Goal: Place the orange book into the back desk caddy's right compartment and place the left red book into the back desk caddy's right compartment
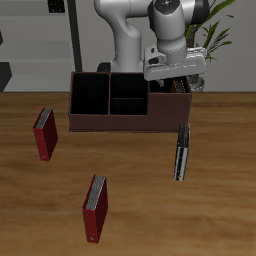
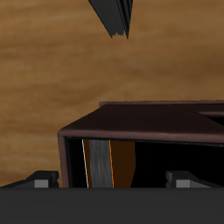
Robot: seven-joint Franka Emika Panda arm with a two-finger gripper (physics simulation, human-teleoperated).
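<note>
**Colleague:** What was the claw doing at that moment?

**Operator:** My claw [image 1: 172,80] hung just over one wide end of the back desk caddy [image 1: 110,122]. In the wrist view its fingers [image 2: 39,180] stood wide apart and gripped nothing. The orange book [image 2: 112,163] stood upright inside the right compartment [image 2: 175,162], below the fingers and close to the compartment's end wall. I could not tell whether either finger touched it.

**Colleague:** So which step were you on?

**Operator:** I judged the first book placed and the second one not yet begun. The left red book [image 1: 95,208] stood upright on the left side of the worktop, well apart from the caddy. The next move called for lifting straight up clear of the caddy walls, then crossing to that red book. I had to be careful not to pick the other red book, which stood nearer the front. A thin black book [image 1: 181,151] lay on the worktop just in front of the caddy, near my path.

**Colleague:** And the surroundings?

**Operator:** The worktop [image 1: 220,200] was brown wood grain. Behind the robot stood grey shelving [image 1: 35,40] and a green plant [image 1: 216,40].
</note>
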